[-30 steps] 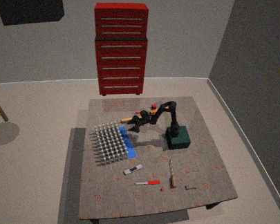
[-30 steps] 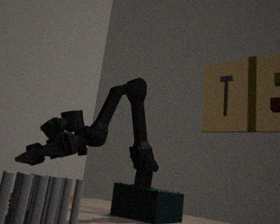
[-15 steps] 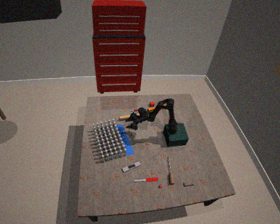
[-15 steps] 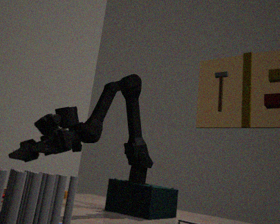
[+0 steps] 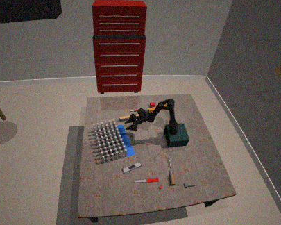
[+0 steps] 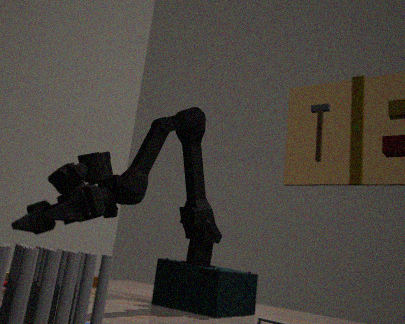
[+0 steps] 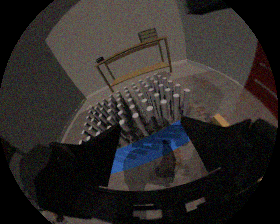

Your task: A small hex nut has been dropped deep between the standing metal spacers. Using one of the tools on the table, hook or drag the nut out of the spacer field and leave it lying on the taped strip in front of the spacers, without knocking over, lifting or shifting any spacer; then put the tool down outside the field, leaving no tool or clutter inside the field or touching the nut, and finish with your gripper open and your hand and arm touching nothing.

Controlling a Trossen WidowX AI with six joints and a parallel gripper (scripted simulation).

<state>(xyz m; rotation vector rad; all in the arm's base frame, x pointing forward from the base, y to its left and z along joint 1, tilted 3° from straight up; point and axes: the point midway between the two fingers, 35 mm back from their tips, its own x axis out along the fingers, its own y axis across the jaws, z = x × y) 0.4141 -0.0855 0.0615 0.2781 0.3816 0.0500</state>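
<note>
The metal spacers (image 5: 109, 136) (image 6: 47, 283) (image 7: 150, 111) stand upright in a dense block at the left of the table. The blue taped strip (image 5: 130, 152) (image 7: 121, 159) runs along their right side, partly under shadow. My gripper (image 5: 127, 125) (image 7: 151, 122) is open and empty, held above the table near the strip's back end. A wooden stick-like tool (image 5: 123, 118) (image 7: 221, 120) lies behind the gripper, partly hidden by it in the top view. An orange-handled tool (image 5: 151, 110) lies farther right, partly behind the arm. The nut cannot be made out in any view.
Towards the front lie a grey tool (image 5: 137, 165), a red-handled knife (image 5: 152, 180), a wooden-handled tool (image 5: 172, 179), a small dark hook-shaped piece (image 5: 189, 185) and a tiny red block (image 5: 161, 187). A red block (image 5: 152, 104) lies at the back. The arm's green base (image 5: 177, 137) (image 6: 201, 288) stands right.
</note>
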